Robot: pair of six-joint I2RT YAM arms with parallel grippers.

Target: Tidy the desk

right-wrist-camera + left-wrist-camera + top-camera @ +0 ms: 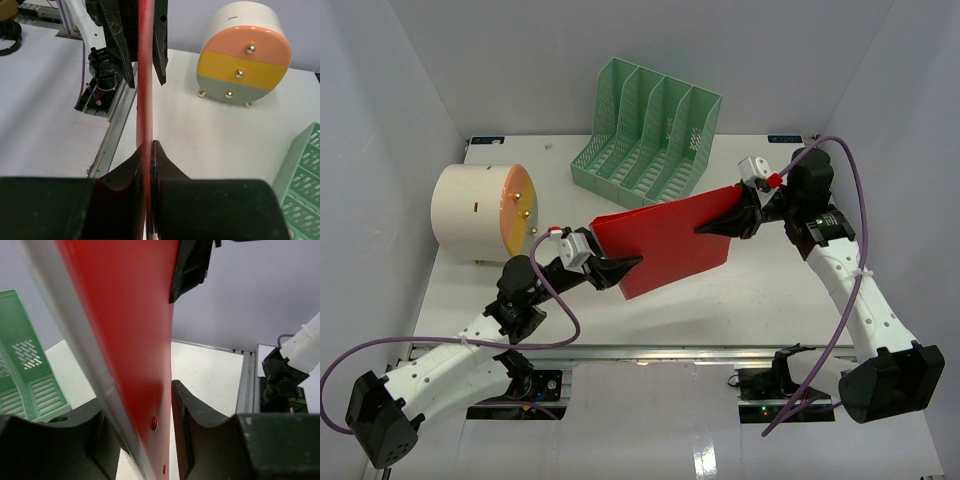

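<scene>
**Red folder spans two claws above the desk**

The red folder point(670, 240) hides a strip of the desk point(765, 290) in the overhead view. The left arm covers part of the silver rail point(660, 352) along the desk's near edge. The left wrist view is partly filled by the folder's face, and its pale edge masks one finger. The right wrist view shows the folder only edge-on, as a thin red line.

The desk lies flat beneath both arms and takes up most of the floor of the white-walled enclosure. Its long axis runs left to right, with the rail side nearest the arm bases.

The right claw point(705, 228) is pinched tight on the folder's far-right end. The left claw point(632, 262) straddles the near-left end, its fingers point(187, 425) close on either side. They do not yet press the folder.

The folder stands on edge, its length running from near-left to far-right between the claws. A green file rack point(645, 140) sits at the far side of the desk, and a round drawer unit point(485, 210) sits at the left.
</scene>
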